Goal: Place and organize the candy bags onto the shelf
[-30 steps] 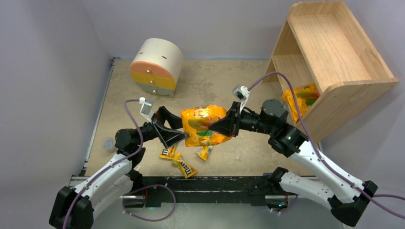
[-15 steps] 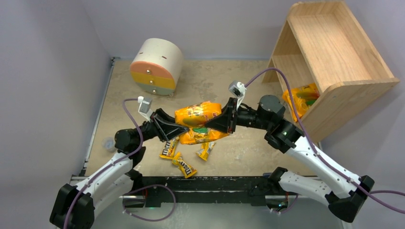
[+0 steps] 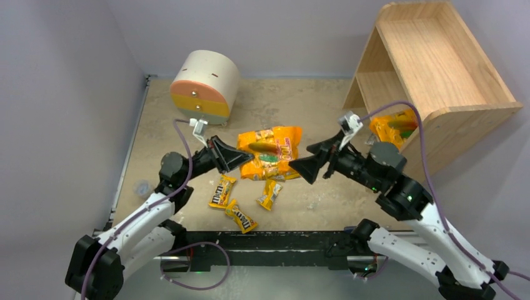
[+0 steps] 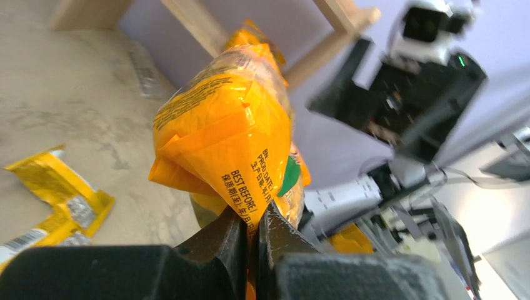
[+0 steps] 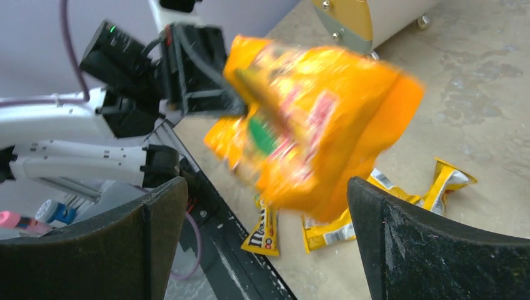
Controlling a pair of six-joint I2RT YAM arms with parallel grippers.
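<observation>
Fingers of the left gripper (image 3: 245,160) are pinched narrow on one short edge of a large glossy orange candy bag with green and red print (image 3: 270,152), holding it clear of the beige stone-look tabletop (image 3: 156,125). In the left wrist view the clamped seam carries a "best before" line, and the bag stands up and away from the fingers. From overhead, its long axis runs roughly from 8 o'clock, where it is gripped, toward 2 o'clock, its free end pointing at the shelf.

The right gripper (image 3: 305,157) faces the bag from 3 o'clock with fingers spread wide. Their tips are just beside the bag's free end; whether they touch it I cannot tell.

Two large orange bags are in view. The second (image 3: 392,127) lies on the lower tier of the light natural-wood two-tier shelf with slanted sides (image 3: 437,62), which stands at 2 o'clock.

Three small yellow M&M's packets with brown logos lie on the tabletop at 6 o'clock from the held bag: one (image 3: 221,191), another (image 3: 241,215), a third (image 3: 269,194).

A round cream cabinet with orange, yellow and green drawers (image 3: 206,78) sits at 11 o'clock.
</observation>
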